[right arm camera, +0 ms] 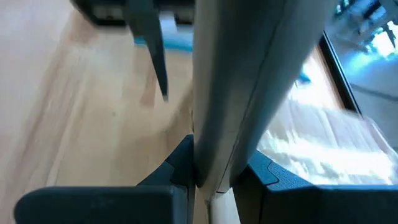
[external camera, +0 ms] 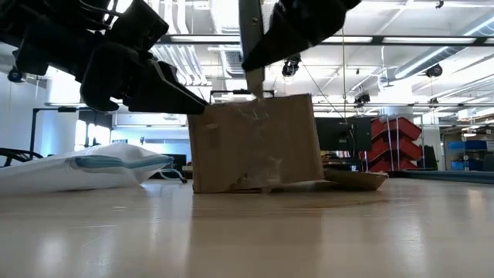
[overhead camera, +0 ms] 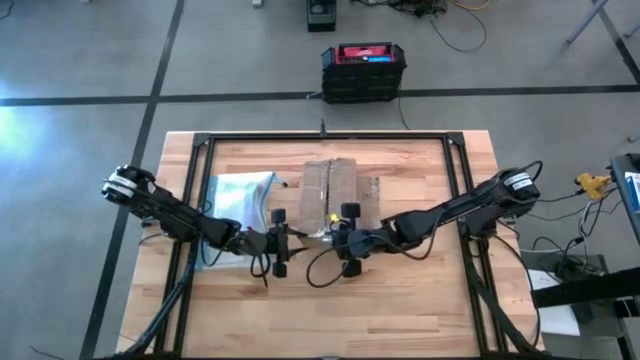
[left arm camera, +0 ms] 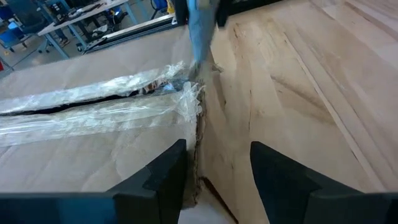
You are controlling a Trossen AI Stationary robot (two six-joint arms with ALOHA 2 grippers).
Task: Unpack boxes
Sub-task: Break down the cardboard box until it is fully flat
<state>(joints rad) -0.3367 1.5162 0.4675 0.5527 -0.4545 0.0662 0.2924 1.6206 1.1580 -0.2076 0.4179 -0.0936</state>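
Note:
A brown cardboard box [overhead camera: 340,190] with clear tape along its top seam [left arm camera: 93,102] stands mid-table on its base. My left gripper [overhead camera: 298,240] is open at the box's near left top corner [external camera: 202,106]. In its wrist view one finger [left arm camera: 163,177] is over the box top and the other [left arm camera: 280,180] over the table. My right gripper [overhead camera: 328,240] is above the box's near edge, shut on a pale flat tool [right arm camera: 230,93]. The tool's tip [left arm camera: 200,65] is at the near end of the taped seam. My left gripper stands astride the box's near top edge [left arm camera: 194,149]; I cannot tell whether a finger touches the cardboard. My right gripper pinches the pale flat tool [right arm camera: 211,177] between its two fingers. The tool points down from the gripper [external camera: 253,46], and its tip meets the box top at the seam's near end [external camera: 256,94].
A clear plastic pouch with a blue edge [overhead camera: 240,198] lies left of the box, close behind my left arm. A loose cardboard flap [external camera: 355,179] lies by the box's right side. A black-and-red case [overhead camera: 362,70] sits on the floor beyond the far edge. Bare wood lies near the front edge [overhead camera: 330,310].

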